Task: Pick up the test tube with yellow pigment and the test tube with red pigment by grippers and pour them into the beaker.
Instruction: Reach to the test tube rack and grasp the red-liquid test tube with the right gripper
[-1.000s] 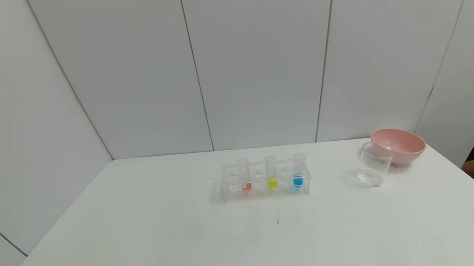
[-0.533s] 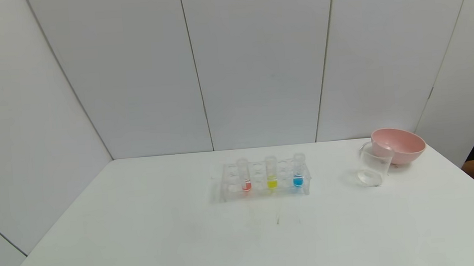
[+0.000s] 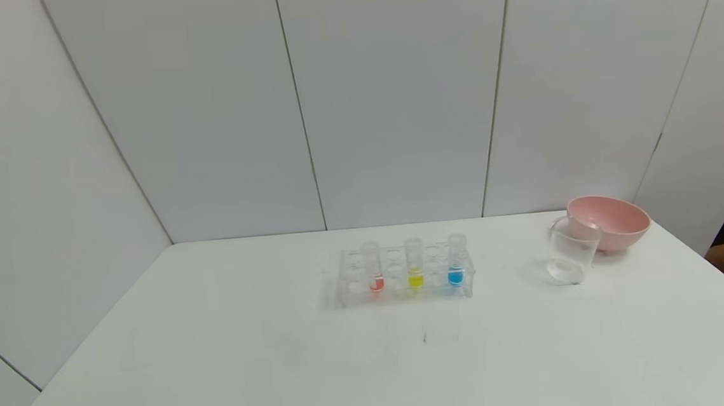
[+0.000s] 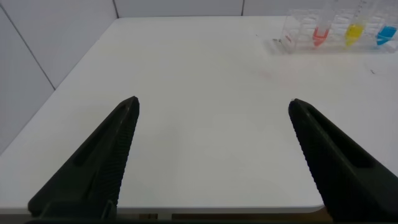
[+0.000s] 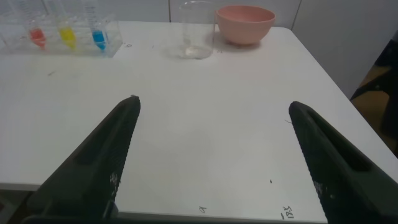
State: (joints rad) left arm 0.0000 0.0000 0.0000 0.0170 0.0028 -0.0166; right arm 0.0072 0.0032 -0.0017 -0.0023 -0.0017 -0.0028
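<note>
You are looking at a white table [image 3: 220, 366] with a clear tube rack [image 3: 404, 275] standing near its middle; take the rack as your reference for every position below.

Start at the left. The left gripper [image 4: 211, 106] sits at the near table edge, well to the left of the rack and well apart from it. Its jaws stand wide — both black fingers [image 4: 99, 162] are spread far apart with only bare table between them, and nothing is held.

In the rack, three tubes stand upright in one row. The test tube with red pigment [image 3: 373, 267] occupies the leftmost filled slot. The test tube with yellow pigment [image 3: 414, 263] stands in the middle, one vacant slot to the right of the red one. The blue tube [image 3: 456, 260] stands at the right end of the rack. All three are seated in the rack, and neither gripper touches them.

To the right of the rack, apart from it, the beaker [image 3: 571, 254] stands upright on the table. You cannot tell whether its bottom holds any liquid. Just behind the beaker, and farther right of the rack, the pink bowl [image 3: 612, 220] rests on the table; the two overlap in the head view, so contact cannot be confirmed.

The right gripper [image 5: 211, 106] sits at the near table edge, to the right of the rack and in front of the beaker, well apart from both. Its jaws also stand wide — nothing lies between the fingers [image 5: 329, 162].
</note>
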